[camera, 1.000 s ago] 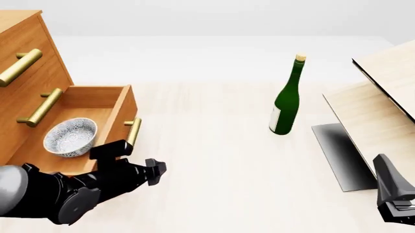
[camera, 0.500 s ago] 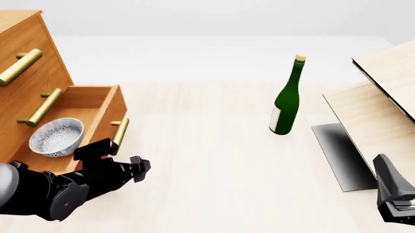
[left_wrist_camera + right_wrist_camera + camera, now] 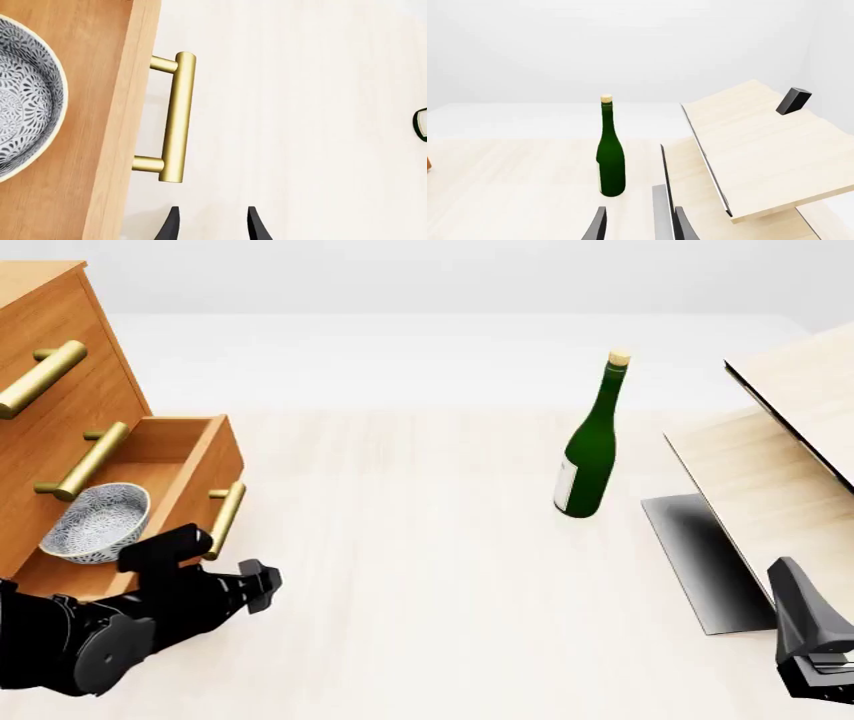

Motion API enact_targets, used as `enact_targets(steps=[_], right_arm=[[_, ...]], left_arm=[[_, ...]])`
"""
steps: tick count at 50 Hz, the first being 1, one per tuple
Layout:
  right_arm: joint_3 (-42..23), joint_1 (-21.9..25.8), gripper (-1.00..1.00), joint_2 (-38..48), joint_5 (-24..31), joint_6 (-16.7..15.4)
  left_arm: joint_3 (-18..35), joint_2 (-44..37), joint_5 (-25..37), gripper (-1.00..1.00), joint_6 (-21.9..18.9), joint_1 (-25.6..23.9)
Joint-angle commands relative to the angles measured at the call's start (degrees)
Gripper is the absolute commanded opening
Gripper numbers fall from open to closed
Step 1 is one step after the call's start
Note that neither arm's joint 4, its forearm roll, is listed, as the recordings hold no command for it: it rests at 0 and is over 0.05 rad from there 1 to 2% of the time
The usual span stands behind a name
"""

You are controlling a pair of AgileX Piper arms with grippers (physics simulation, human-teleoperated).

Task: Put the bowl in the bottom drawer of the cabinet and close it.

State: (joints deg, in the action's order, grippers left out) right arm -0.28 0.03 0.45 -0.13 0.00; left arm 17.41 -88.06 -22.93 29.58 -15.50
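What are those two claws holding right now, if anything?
Nothing. The left gripper is open beside the bottom drawer's handle, not around it. The right gripper is open too, with nothing held between its fingers.

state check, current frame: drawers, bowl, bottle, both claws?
bottom drawer: partly open
two upper drawers: shut
cabinet: upright at the table's left
bowl: upright inside the bottom drawer
brass handle: free, nothing gripping it
green bottle: upright, corked, standing alone
pale wood board: tilted, propped up
left claw: open, empty, near the handle
right claw: open, empty
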Motion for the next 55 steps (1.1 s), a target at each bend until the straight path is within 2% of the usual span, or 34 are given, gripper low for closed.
enact_targets(steps=[1, 17, 55], right_arm=[[0.03, -0.01, 1.0, -0.05, 0.02, 0.0], [0.03, -0.01, 1.0, -0.05, 0.02, -0.01], [0.03, -0.01, 1.0, -0.05, 0.02, 0.0]], left_arm=[[-0.93, 2.99, 1.09, 1.0, -0.6, 2.94], [-2.18, 4.46, 1.37, 1.0, -1.82, 6.29], [-4.05, 8.69, 3.48, 1.0, -8.71, 19.42]])
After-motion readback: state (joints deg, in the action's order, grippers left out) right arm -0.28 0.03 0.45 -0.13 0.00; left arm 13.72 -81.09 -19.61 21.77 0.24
